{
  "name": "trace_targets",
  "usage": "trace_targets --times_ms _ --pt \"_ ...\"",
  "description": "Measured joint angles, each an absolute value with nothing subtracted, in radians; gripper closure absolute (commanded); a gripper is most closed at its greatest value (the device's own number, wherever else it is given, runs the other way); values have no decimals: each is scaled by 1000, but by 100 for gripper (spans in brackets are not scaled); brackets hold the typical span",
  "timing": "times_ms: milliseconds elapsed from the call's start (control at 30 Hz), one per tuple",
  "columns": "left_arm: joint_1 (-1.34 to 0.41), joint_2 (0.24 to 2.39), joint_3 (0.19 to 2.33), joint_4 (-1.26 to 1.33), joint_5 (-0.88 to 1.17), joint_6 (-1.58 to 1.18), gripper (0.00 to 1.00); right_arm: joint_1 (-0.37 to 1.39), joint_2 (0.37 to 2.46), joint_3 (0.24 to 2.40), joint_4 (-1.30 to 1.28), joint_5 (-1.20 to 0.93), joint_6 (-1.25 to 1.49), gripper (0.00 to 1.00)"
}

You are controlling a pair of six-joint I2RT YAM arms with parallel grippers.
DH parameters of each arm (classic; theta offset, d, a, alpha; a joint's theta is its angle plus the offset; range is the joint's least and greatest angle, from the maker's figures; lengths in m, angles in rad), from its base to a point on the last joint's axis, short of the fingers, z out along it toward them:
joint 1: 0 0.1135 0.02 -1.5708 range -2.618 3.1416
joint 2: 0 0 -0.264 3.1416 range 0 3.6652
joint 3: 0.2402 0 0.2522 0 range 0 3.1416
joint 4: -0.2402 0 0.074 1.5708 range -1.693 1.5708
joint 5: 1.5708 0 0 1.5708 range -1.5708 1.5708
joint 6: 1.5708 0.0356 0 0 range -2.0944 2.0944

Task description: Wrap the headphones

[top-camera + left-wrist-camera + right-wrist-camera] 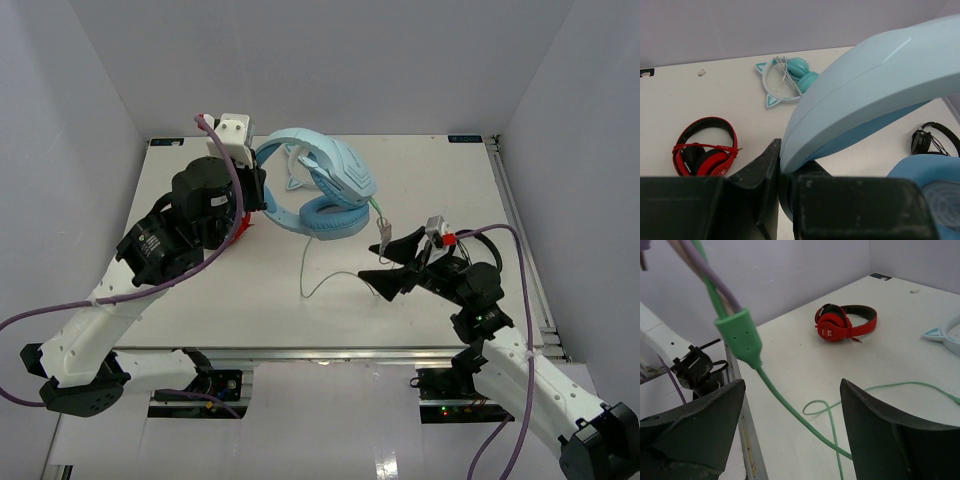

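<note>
Firmly, left gripper [258, 190] clamping headphones [330, 180] headband, right gripper [396, 262] spread wide by cable [790, 407].

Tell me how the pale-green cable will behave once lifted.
Probably floppy: the cable lies in loose curls on the table. It looks thin, so it may slip from the right pincer, which is wide open. The chunky inline control would likely swing.
</note>
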State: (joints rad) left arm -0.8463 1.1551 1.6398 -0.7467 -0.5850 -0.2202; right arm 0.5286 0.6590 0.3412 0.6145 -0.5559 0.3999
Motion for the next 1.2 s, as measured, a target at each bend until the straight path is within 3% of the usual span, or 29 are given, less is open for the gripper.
trace_targets --times_ms 367,867,1200 --pt "-846 1158 1682 -793 -560 -232 100 757 860 264 902 -567 366 39" --pt "-846 1100 1766 -801 -504 -266 100 808 1075 225 1165 -558 366 54" --pt "-846 1029 1723 -793 -415 -283 100 811 1168 198 1264 -572 388 89"
